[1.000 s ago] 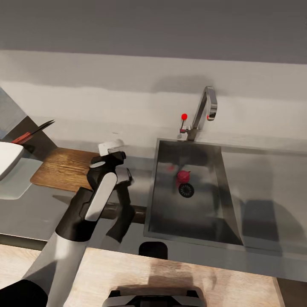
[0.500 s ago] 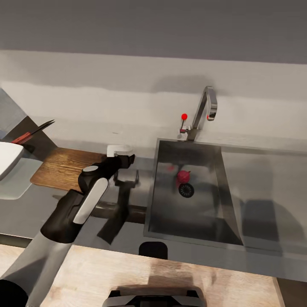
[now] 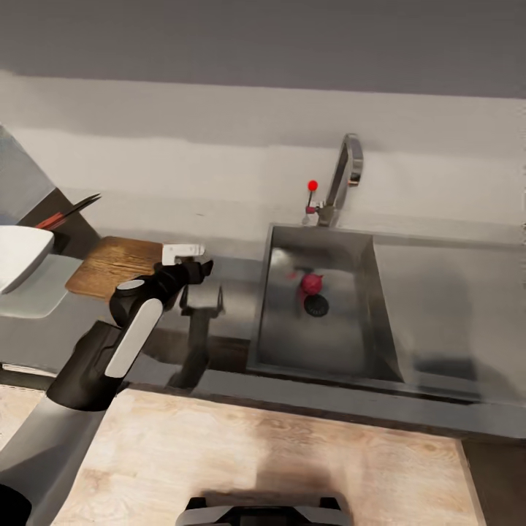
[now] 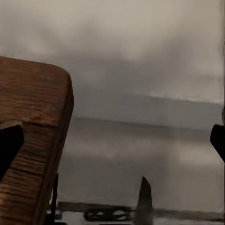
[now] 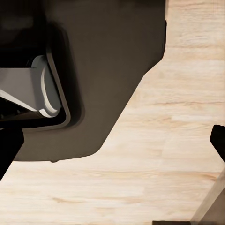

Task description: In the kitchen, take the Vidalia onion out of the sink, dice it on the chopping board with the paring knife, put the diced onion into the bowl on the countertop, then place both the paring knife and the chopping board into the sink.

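Observation:
The sink (image 3: 281, 321) lies at the centre right, and a reddish round onion (image 3: 313, 283) rests in it just behind the drain (image 3: 316, 307). On the countertop (image 3: 235, 272) to the left lies the brown chopping board (image 3: 113, 267), with the white bowl (image 3: 18, 256) at the left edge. The paring knife (image 3: 67, 213) shows behind the bowl. My left gripper (image 3: 199, 264) hovers open at the board's right end; in the left wrist view the left gripper (image 4: 112, 143) has the board's corner (image 4: 33, 122) beside one finger. My right gripper (image 5: 112, 143) is open over the floor.
The chrome tap (image 3: 345, 175) with its red knob (image 3: 313, 185) stands behind the basin. The flat drainboard (image 3: 453, 292) extends to the right. Light wooden floor (image 3: 277, 460) lies before the counter's front edge. The robot's dark base (image 5: 93, 70) shows in the right wrist view.
The head camera has pulled back and up, so the whole scene sits smaller. My left arm has dropped lower and swung left, bringing the gripper to the board's right end.

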Motion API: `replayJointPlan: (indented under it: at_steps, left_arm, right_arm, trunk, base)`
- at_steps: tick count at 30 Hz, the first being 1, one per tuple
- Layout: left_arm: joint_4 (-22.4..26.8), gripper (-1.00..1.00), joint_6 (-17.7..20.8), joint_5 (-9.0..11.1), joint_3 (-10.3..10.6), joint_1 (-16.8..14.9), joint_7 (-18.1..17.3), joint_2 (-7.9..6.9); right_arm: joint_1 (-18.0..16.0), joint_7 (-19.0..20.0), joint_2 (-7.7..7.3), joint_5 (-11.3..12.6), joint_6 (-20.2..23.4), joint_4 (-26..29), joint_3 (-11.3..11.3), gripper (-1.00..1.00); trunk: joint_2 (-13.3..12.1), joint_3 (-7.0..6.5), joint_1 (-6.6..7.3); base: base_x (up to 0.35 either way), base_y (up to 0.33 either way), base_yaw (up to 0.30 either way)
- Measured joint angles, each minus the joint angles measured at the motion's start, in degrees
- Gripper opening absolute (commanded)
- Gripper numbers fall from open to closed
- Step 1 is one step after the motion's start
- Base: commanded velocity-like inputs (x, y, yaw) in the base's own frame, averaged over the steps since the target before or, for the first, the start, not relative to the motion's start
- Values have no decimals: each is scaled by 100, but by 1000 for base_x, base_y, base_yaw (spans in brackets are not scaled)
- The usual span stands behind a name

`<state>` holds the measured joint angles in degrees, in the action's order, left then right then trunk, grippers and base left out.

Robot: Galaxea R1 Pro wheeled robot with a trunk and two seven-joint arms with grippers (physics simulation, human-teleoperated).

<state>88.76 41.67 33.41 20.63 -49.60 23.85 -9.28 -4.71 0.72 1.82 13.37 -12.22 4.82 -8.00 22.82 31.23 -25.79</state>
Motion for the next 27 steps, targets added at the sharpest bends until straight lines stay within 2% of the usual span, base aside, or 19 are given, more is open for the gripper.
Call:
replayJointPlan:
  at_steps: [8, 20, 24, 27]
  left_arm:
    - [-4, 100, 8, 2, -1, 62, -1, -18]
    - [-5, 100, 0, 2, -1, 344, -1, -30]
    - [-9, 100, 0, 1, -1, 389, -4, -115]
    - [-2, 100, 0, 9, 7, 401, -21, -113]
  right_arm:
    - [0, 0, -6, 0, -1, 0, 0, 100]
    - [0, 0, -21, 0, -1, 10, 0, 100]
    - [0, 0, -23, 0, -51, 17, 0, 100]
    - [0, 0, -18, 0, -92, 17, -5, 100]
  trunk:
    - [0, 0, 0]
    - [0, 0, 0]
    - [0, 0, 0]
    - [1, 1, 2]
  base:
    - [-322, 0, 0]
    - [-322, 0, 0]
    - [-322, 0, 0]
    - [-141, 0, 0]
